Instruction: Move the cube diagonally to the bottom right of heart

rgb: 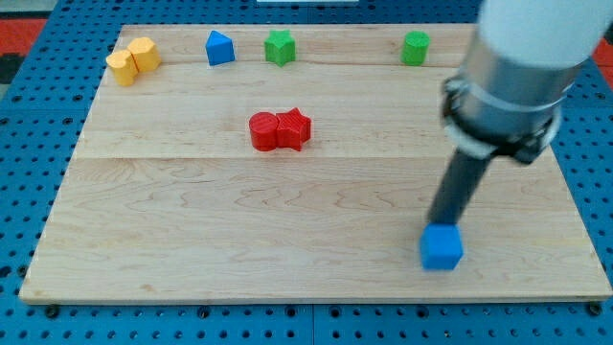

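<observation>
Blue cube [442,248] at view's bottom right, my tip [442,224] touching its top edge, no claw fitted, red blocks [280,130] touching.

Blue cube [442,248] — bottom right; yellow heart [123,67] — top left

A single camera looked down at a steep slant from beyond the view's bottom edge, facing toward the view's top. It stood near enough that the pale wooden board [316,206] nearly filled the frame, with blue perforated pegboard [29,144] showing round it. The large white and grey arm housing [522,67] entered from the view's top right, close to the lens and blurred.
</observation>
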Available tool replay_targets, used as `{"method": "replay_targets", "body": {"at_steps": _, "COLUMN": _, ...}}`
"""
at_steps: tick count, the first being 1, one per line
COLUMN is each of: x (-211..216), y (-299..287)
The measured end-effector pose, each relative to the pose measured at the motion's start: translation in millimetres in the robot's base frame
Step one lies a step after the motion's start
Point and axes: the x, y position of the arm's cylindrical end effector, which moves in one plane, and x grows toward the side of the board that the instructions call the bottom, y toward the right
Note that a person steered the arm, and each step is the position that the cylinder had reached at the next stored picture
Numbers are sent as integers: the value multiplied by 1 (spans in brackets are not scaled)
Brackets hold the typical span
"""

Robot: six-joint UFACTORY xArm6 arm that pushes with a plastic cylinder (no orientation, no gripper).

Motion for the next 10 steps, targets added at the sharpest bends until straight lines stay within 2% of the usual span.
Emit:
{"method": "replay_targets", "body": {"at_steps": 1, "x": -6, "y": 19}}
{"method": "replay_targets", "body": {"at_steps": 2, "x": -9, "y": 119}}
{"method": "replay_targets", "body": {"at_steps": 3, "x": 45, "y": 133}}
{"method": "replay_targets", "body": {"at_steps": 4, "x": 51, "y": 61}}
{"method": "replay_targets", "body": {"at_steps": 5, "x": 42, "y": -57}}
{"method": "replay_targets", "body": {"at_steps": 6, "x": -2, "y": -161}}
{"method": "replay_targets", "body": {"at_steps": 7, "x": -22, "y": -112}}
{"method": "replay_targets", "body": {"at_steps": 9, "x": -93, "y": -255}}
{"method": "replay_targets", "body": {"at_steps": 10, "x": -78, "y": -298}}
